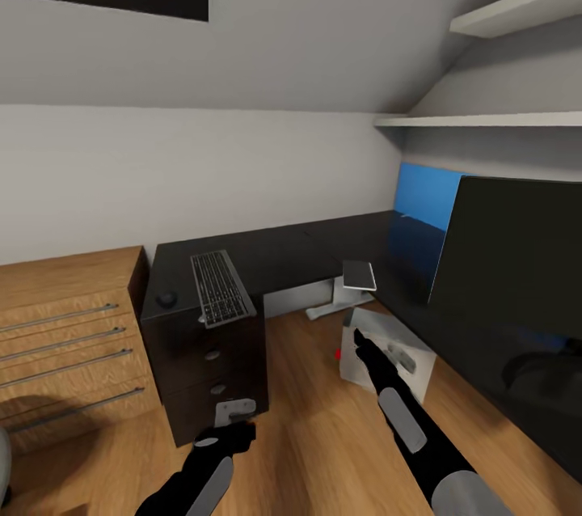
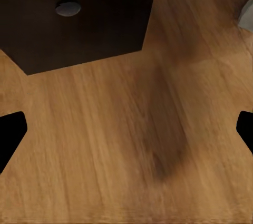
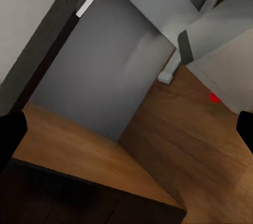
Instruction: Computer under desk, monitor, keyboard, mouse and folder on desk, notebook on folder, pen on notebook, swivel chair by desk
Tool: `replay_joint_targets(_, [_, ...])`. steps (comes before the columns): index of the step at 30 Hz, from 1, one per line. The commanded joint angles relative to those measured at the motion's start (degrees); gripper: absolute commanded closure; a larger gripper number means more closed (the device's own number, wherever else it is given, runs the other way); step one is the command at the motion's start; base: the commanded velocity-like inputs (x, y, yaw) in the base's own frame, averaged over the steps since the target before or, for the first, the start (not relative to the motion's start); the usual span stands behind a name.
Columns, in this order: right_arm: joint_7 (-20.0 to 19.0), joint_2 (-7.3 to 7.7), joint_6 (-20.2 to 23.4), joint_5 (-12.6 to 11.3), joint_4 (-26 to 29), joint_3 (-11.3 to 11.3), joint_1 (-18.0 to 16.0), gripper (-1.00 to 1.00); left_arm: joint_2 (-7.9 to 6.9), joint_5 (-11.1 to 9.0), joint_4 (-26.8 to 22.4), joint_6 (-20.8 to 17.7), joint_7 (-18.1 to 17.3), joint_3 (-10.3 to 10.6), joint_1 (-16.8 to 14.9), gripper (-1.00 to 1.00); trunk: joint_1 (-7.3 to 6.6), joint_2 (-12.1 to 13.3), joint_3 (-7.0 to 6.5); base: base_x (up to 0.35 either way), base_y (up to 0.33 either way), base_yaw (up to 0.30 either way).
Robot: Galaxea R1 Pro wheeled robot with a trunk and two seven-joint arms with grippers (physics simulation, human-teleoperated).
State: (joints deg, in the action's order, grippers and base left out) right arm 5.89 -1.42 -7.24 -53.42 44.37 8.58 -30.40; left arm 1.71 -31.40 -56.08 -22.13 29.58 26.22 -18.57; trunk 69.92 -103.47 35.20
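1. Computer (image 1: 388,356): pale grey tower on the wooden floor (image 1: 315,427) beside the dark L-shaped desk (image 1: 323,245), a small red light on its near side; not under the desktop.
2. Monitor (image 1: 513,253): dark screen standing on the right wing of the desk, a blue panel (image 1: 428,192) behind it.
3. Keyboard (image 1: 220,287): lying on the left end of the desk, near edge overhanging; small dark round mouse (image 1: 166,298) near it on the same top.
4. White flat device (image 1: 360,275): resting on the inner desk edge, above the computer.
5. Drawer unit (image 1: 212,374) under the keyboard: three dark fronts with round knobs, all closed, contents hidden.
6. Wooden dresser (image 1: 69,338) at left: metal bar handles, drawers closed.
7. Left gripper (image 1: 230,429): low over the floor before the drawer unit, jaws spread wide, holding nothing.
8. Right gripper (image 1: 361,340): stretched toward the computer, jaws spread, nothing between them.
9. Room: grey sloped wall, white shelves (image 1: 517,10) at upper right.
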Motion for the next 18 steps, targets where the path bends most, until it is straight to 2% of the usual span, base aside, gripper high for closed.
replay_joint_targets(1, [0.30, 0.05, -0.41, -1.36, 0.90, 0.19, -0.35, -1.00, 0.00, -0.48, 1.84, -0.07, 0.49, 0.10, -0.06, -1.00, 0.22, -0.45, 0.25, 0.000, 0.000, 0.000])
replay_joint_targets(7, [0.43, -0.08, -0.41, -2.43, 3.44, 0.26, -0.72, -1.00, 0.00, -0.88, 8.72, 0.71, 0.34, -0.19, -0.06, -1.00, 1.54, -2.85, 1.32, 0.000, 0.000, 0.000])
replay_joint_targets(10, [0.35, -0.74, -0.44, -2.62, 3.55, 0.80, -0.80, -1.00, 0.06, -1.34, 14.40, 5.29, 0.02, -0.03, -0.06, -1.00, 2.20, -4.06, 1.86, 0.000, 0.000, 0.000])
replay_joint_targets(11, [0.35, -1.30, -0.46, -2.66, 3.14, 0.98, -0.82, -1.00, 0.17, -1.37, 16.81, 8.03, -0.28, 0.09, -0.06, -1.00, 2.42, -4.46, 2.04, 0.000, 0.000, 0.000])
replay_joint_targets(13, [0.35, -2.07, -0.52, -2.72, 2.58, 1.06, -0.81, -1.00, 0.30, -1.37, 18.90, 10.95, -0.85, 0.17, -0.06, -1.00, 2.86, -5.26, 2.40, 0.000, 0.000, 0.000])
replay_joint_targets(14, [0.35, -2.89, -0.62, -2.76, 1.97, 1.05, -0.81, -1.00, 0.40, -1.38, 20.52, 13.82, -1.65, 0.23, -0.06, -1.00, 3.08, -5.66, 2.58, 0.000, 0.000, 0.000])
replay_joint_targets(18, [0.38, -3.96, -0.69, -2.81, 1.04, 1.02, -0.81, -1.00, 0.50, -1.35, 22.39, 18.64, -3.40, 0.27, -0.06, -1.00, 3.95, -7.27, 3.30, 0.000, 0.000, 0.000])
